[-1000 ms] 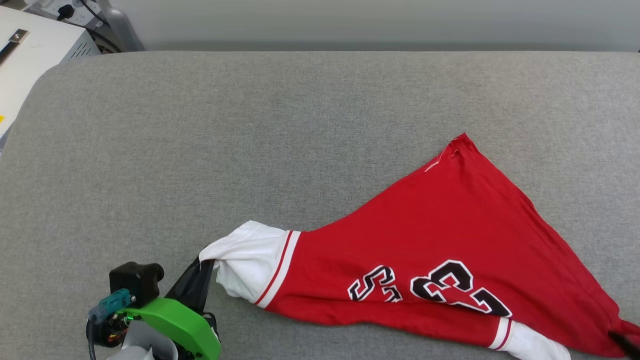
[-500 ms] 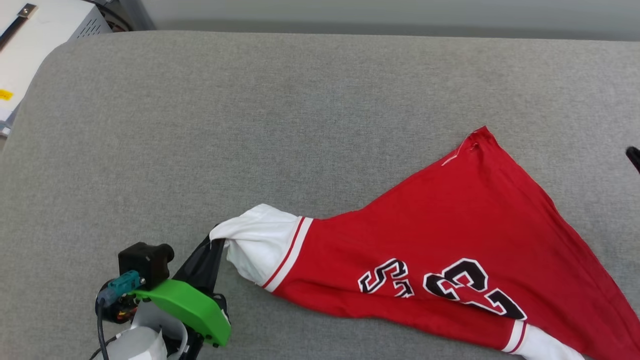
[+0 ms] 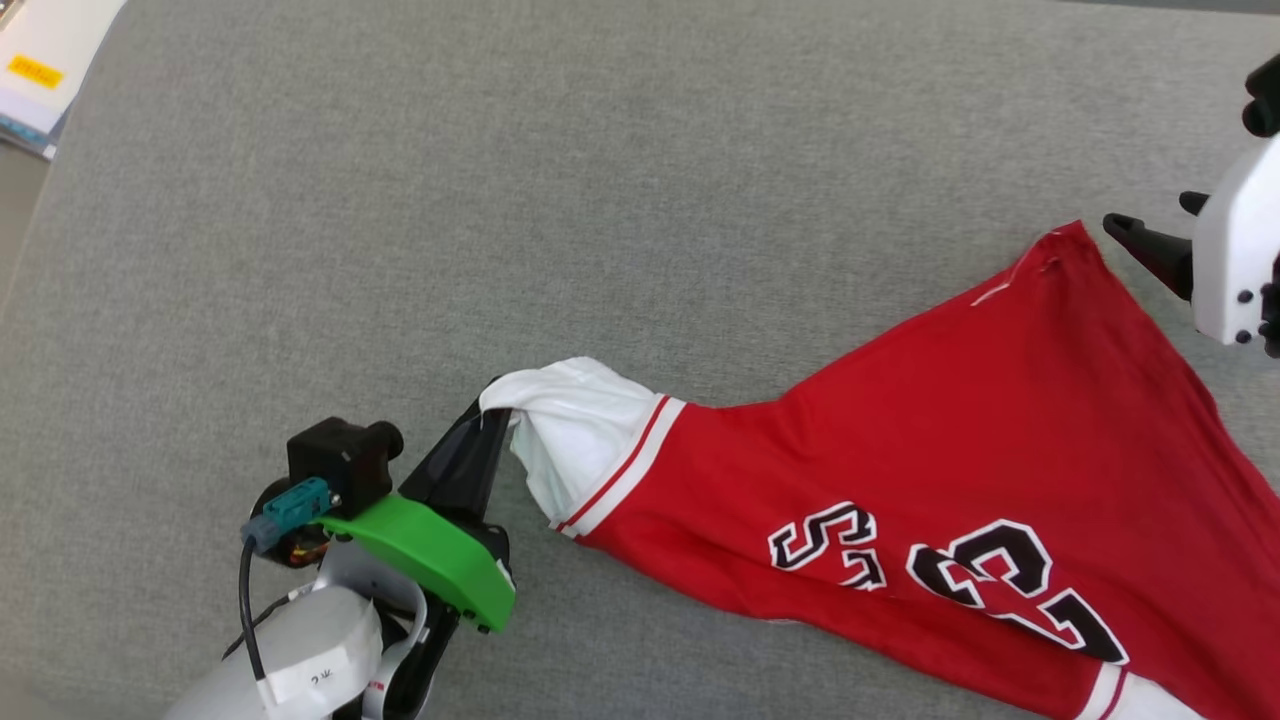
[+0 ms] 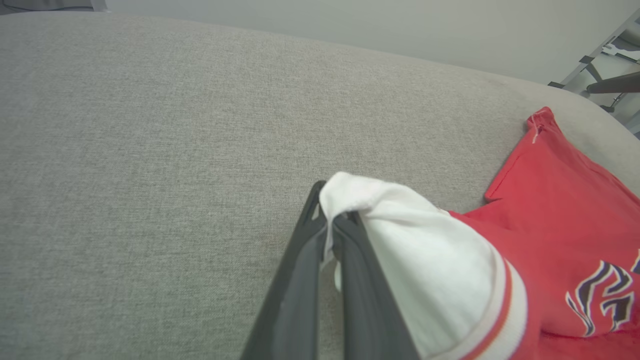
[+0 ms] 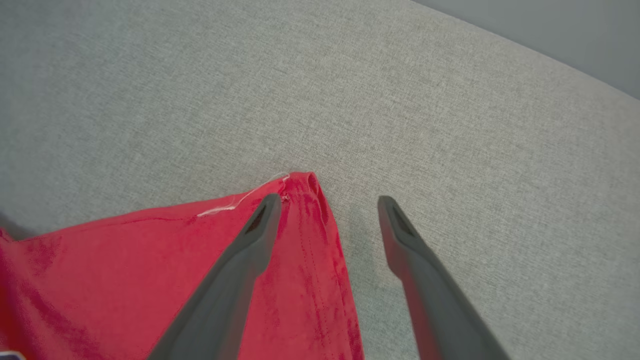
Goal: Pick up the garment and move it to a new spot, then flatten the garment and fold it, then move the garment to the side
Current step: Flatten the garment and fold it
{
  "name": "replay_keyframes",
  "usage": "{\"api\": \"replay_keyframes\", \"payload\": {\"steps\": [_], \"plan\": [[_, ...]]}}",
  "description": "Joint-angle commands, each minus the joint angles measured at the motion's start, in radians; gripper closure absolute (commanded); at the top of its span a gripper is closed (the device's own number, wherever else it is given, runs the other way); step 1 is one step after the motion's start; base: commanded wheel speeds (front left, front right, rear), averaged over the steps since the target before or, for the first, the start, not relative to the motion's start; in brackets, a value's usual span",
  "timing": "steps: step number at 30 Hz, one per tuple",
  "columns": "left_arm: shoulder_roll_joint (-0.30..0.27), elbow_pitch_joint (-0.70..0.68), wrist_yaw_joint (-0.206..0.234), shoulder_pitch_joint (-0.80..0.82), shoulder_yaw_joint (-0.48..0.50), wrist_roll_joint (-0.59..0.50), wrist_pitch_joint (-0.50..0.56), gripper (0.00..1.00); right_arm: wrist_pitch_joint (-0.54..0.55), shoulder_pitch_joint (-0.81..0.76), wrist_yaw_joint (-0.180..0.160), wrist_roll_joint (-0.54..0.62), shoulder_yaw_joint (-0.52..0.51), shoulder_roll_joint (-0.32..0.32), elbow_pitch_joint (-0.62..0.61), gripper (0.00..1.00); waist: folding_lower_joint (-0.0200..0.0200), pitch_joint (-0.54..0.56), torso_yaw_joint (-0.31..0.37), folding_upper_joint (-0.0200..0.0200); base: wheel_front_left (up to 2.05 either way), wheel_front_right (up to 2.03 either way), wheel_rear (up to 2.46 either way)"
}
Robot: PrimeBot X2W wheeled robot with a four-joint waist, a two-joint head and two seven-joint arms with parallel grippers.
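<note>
Presently, the garment (image 3: 900, 450) was laid across the right half of the grey padded surface (image 3: 500, 200), spread in a rough triangle with its red body uppermost and the black-and-white lettering (image 3: 950, 570) toward the side nearest the robot. One white sleeve (image 3: 585, 430), edged with red stripes, was drawn out to the left. Its end was pinched between the closed jaws of the left gripper (image 4: 327, 212), and the cloth was seen draped over the dark fingertips in the left wrist view. The second white sleeve (image 3: 1130, 700) was cut off by the lower edge of the head view. The far corner of the red hem (image 5: 300, 185), marked by a loose white thread, was pointed away from the robot. The right gripper (image 5: 327, 200) was held at that corner with its jaws spread wide and nothing gripped: one finger was positioned over the red cloth, the other over bare surface just beside it. Neither fingertip was touching. A white object (image 3: 40, 70) bearing a yellow label was located beyond the surface's far left corner.
</note>
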State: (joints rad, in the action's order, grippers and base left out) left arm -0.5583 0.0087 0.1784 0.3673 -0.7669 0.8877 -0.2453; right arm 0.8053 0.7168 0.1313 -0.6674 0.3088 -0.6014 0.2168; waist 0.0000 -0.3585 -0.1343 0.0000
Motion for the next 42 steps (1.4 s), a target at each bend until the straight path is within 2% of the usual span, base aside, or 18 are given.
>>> {"api": "replay_keyframes", "payload": {"steps": [1,7,13,14,15,23,27,35,42], "plan": [[0.009,0.006,-0.010,0.027,0.002,-0.021,-0.001,1.00,-0.002,0.032,-0.001,0.008,0.017,0.010,0.036,0.00,0.0000,-0.043,-0.037,0.0000,0.00,0.00,0.00],[0.036,0.028,-0.031,0.059,-0.001,-0.033,-0.005,1.00,-0.045,0.071,-0.001,-0.008,0.105,0.041,0.187,0.00,0.0000,-0.079,-0.063,0.0000,0.00,0.00,0.00],[0.051,0.058,-0.047,0.068,0.007,-0.036,-0.009,1.00,-0.082,0.027,-0.001,-0.059,0.207,0.032,0.279,0.00,0.0000,-0.081,-0.064,0.0000,0.00,0.00,0.00],[0.051,0.063,-0.048,0.066,0.009,-0.036,-0.010,1.00,-0.095,0.025,-0.001,-0.063,0.220,0.028,0.282,0.05,0.0000,-0.077,-0.061,0.0000,0.00,0.00,0.00],[0.050,0.068,-0.050,0.064,0.011,-0.036,-0.010,1.00,-0.116,0.026,-0.001,-0.070,0.233,0.025,0.282,1.00,0.0000,-0.072,-0.055,0.0000,0.00,0.00,0.00],[0.034,0.096,-0.055,0.046,0.015,-0.040,-0.011,1.00,-0.353,0.064,-0.001,-0.121,0.272,-0.009,0.265,1.00,0.0000,0.048,0.001,0.0000,0.00,0.00,0.00],[-0.007,0.075,-0.049,0.050,0.017,-0.052,0.007,1.00,-0.456,0.059,-0.001,-0.137,0.269,-0.031,0.221,1.00,0.0000,0.110,0.028,0.0000,0.00,0.00,0.00],[-0.072,-0.013,-0.017,0.129,0.048,-0.090,0.052,1.00,-0.535,0.022,-0.001,-0.146,0.228,-0.055,0.113,1.00,0.0000,0.172,0.071,0.0000,0.00,0.00,0.00],[-0.096,-0.038,-0.029,0.305,0.091,-0.114,0.114,1.00,-0.556,0.063,-0.001,-0.125,0.134,-0.055,0.052,1.00,0.0000,0.139,0.092,0.0000,0.00,0.00,0.00]]}}
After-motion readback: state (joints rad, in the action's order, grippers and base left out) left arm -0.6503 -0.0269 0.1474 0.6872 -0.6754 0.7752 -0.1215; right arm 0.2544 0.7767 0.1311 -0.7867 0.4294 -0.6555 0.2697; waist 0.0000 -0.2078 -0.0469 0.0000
